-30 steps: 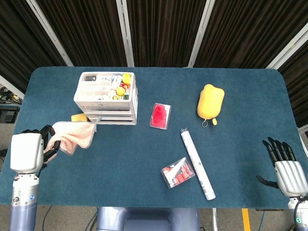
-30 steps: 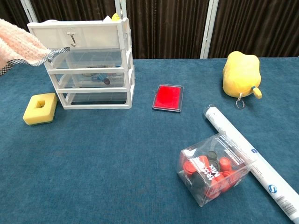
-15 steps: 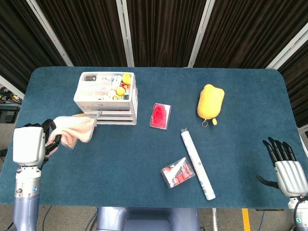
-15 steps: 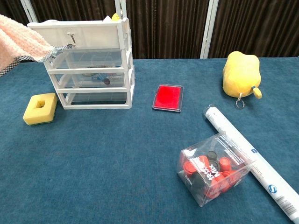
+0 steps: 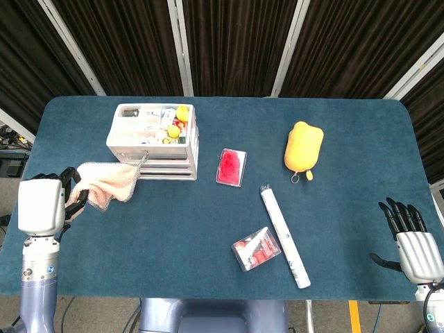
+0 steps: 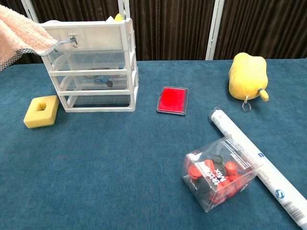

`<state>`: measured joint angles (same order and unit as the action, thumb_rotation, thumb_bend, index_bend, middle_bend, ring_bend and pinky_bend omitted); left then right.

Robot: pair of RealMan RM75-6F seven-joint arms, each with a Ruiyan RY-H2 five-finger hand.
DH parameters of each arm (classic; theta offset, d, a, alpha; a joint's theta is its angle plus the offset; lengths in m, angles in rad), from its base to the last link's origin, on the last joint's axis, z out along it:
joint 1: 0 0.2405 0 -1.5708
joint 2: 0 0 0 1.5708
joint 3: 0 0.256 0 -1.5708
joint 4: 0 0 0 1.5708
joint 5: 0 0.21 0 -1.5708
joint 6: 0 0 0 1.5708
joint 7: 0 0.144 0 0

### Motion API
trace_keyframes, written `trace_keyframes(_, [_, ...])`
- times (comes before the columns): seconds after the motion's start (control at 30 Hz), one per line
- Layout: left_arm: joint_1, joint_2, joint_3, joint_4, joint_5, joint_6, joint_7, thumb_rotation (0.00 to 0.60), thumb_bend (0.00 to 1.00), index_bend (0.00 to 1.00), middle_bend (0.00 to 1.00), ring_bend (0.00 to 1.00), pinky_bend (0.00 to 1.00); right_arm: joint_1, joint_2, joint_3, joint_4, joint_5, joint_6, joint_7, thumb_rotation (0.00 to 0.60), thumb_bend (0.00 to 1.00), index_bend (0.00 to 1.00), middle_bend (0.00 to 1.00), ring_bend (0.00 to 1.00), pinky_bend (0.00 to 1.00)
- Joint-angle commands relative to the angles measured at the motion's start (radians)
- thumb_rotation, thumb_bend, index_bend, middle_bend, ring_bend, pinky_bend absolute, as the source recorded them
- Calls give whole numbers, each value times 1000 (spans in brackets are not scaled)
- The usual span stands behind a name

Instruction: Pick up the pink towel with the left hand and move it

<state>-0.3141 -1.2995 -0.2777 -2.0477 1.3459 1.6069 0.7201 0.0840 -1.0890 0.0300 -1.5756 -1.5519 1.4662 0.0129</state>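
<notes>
My left hand (image 5: 59, 198) holds the pink towel (image 5: 109, 182) up above the table's left side, just left of the white drawer unit (image 5: 154, 141). The cloth hangs from the fingers, and its dark-edged corner reaches toward the unit's front. In the chest view the pink towel (image 6: 21, 36) fills the top left corner, with its corner tip in front of the drawer unit (image 6: 93, 67); the hand itself is out of that frame. My right hand (image 5: 413, 239) hovers over the table's front right edge, fingers spread, holding nothing.
A yellow sponge (image 6: 41, 111) lies on the table just left of the drawer unit, below the towel. A red flat case (image 5: 231, 167), a yellow plush toy (image 5: 303, 146), a white tube (image 5: 284, 236) and a clear box of red pieces (image 5: 256, 248) lie across the middle and right.
My left hand has lifted the towel higher and a little toward the back; its hanging corner now sits against the drawer unit's front. The right hand has stayed still.
</notes>
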Motion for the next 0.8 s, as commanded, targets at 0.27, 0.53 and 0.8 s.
trace_keyframes(0.27, [-5, 0, -3, 16, -11, -2, -8, 600, 745, 996, 875, 780, 727, -1, -1, 1, -1, 0, 2, -2, 600, 11, 0, 0, 0, 0])
trace_keyframes(0.53, [-9, -2, -3, 32, -19, -4, -18, 600, 747, 997, 875, 781, 727, -1, -1, 1, -1, -1, 3, -3, 600, 11, 0, 0, 0, 0])
trace_keyframes(0.8, [-14, -13, 4, 56, -24, -9, -28, 600, 748, 997, 875, 781, 727, -1, -2, 1, -1, -1, 4, -2, 600, 11, 0, 0, 0, 0])
